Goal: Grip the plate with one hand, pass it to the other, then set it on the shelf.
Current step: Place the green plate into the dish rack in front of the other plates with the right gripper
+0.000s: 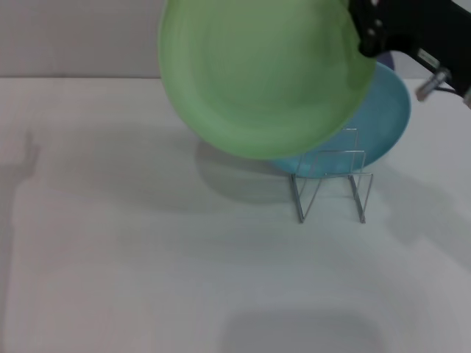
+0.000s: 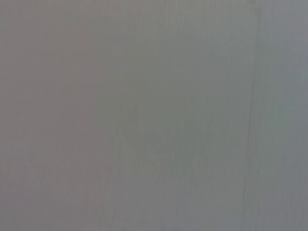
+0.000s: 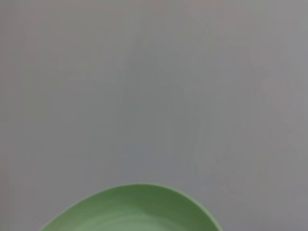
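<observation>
The light-green plate (image 1: 261, 70) hangs in the air at the top of the head view, tilted with its face toward me. My right gripper (image 1: 370, 33) is shut on the plate's right rim. The plate is above and left of the silver wire shelf (image 1: 331, 184). Its rim also shows in the right wrist view (image 3: 132, 211). My left gripper is out of view; the left wrist view shows only the bare surface.
A turquoise plate (image 1: 386, 121) leans in the shelf behind the green plate. The white table (image 1: 147, 257) stretches to the left and front. A pale wall is at the back.
</observation>
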You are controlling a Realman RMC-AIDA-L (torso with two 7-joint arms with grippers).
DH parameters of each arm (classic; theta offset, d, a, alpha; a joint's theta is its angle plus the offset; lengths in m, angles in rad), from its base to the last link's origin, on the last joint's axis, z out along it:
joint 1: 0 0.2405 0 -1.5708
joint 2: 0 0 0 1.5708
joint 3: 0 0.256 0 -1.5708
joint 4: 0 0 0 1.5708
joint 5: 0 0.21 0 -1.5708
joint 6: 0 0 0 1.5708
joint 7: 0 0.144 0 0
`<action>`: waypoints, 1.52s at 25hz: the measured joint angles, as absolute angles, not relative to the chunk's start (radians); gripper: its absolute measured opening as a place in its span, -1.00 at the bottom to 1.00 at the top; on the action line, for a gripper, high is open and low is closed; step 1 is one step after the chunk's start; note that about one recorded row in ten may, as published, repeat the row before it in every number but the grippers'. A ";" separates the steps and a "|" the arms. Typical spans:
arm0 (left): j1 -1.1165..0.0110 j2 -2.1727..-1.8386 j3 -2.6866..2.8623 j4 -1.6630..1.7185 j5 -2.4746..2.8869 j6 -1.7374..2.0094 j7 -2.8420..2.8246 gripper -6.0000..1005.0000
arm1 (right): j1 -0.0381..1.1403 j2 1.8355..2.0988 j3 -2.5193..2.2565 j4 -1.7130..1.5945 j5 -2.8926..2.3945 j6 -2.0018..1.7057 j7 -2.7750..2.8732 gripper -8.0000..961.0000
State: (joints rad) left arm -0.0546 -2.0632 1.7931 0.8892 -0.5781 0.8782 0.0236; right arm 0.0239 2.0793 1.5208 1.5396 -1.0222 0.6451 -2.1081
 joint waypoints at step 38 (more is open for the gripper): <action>-0.136 -2.069 1.952 0.640 -0.555 1.023 -0.063 0.67 | 0.267 2.059 2.176 0.923 -1.153 1.480 -2.806 -0.93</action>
State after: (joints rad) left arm -0.1358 -2.0693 1.9515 0.6402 -0.5555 1.0226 -0.0630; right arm 0.2669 2.0594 2.1761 0.9233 -1.1531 1.4798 -2.8062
